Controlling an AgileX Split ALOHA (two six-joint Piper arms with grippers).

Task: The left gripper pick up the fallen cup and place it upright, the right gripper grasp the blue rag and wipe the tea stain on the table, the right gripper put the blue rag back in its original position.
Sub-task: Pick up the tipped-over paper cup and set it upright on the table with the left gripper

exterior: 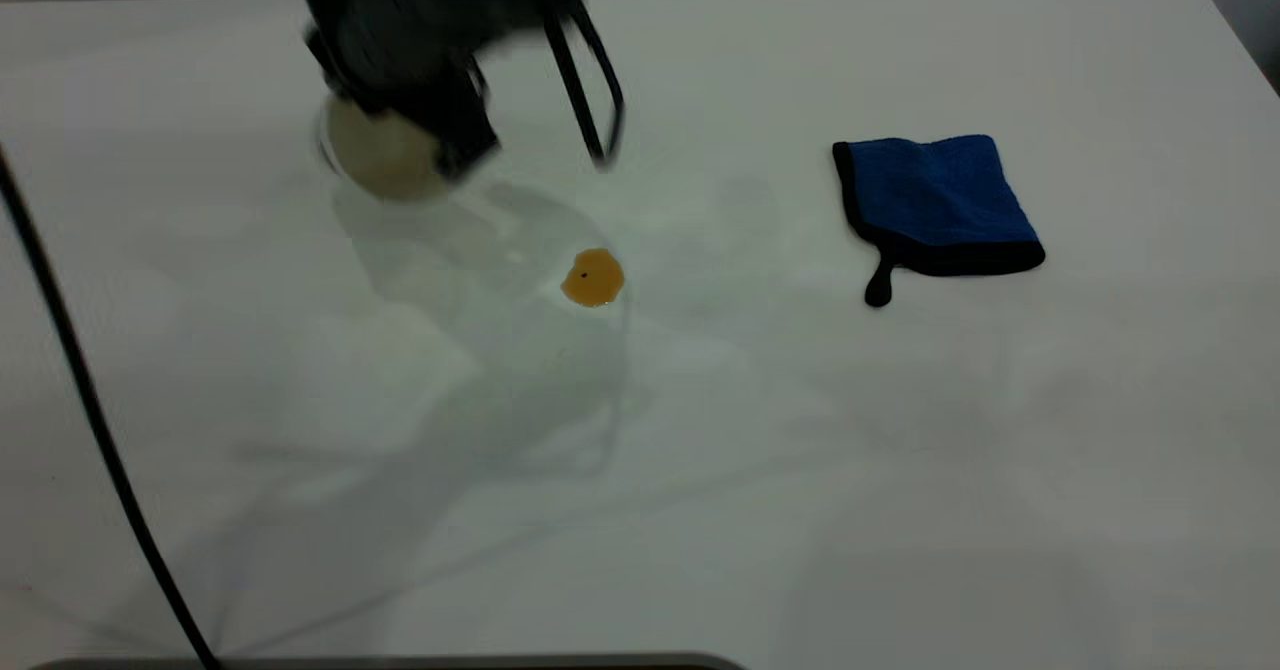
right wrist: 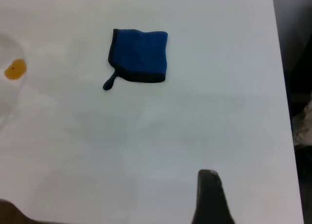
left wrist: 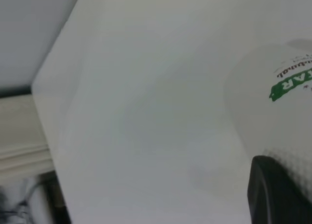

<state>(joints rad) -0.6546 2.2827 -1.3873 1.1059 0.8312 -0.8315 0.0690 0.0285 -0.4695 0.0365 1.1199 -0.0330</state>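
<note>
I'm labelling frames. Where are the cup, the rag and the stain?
cup (exterior: 385, 158), exterior view, cream inside.
rag (exterior: 935, 190), exterior view, middle of the blue cloth.
stain (exterior: 592, 277), exterior view, middle of the puddle.

Open white table (exterior: 700, 510) surrounds the blue rag (exterior: 935, 200) on every side. The left gripper (exterior: 420, 100) and cup (exterior: 385, 155) crowd the far side near the tea stain (exterior: 592, 277).

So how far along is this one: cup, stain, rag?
Nothing looks finished. In hand: the left gripper is at the cup, whose cream inside faces the exterior camera; whether it grips, I can't tell. Left: the tea stain is unwiped on the table, and the blue rag lies untouched, the right gripper well away from it.
</note>
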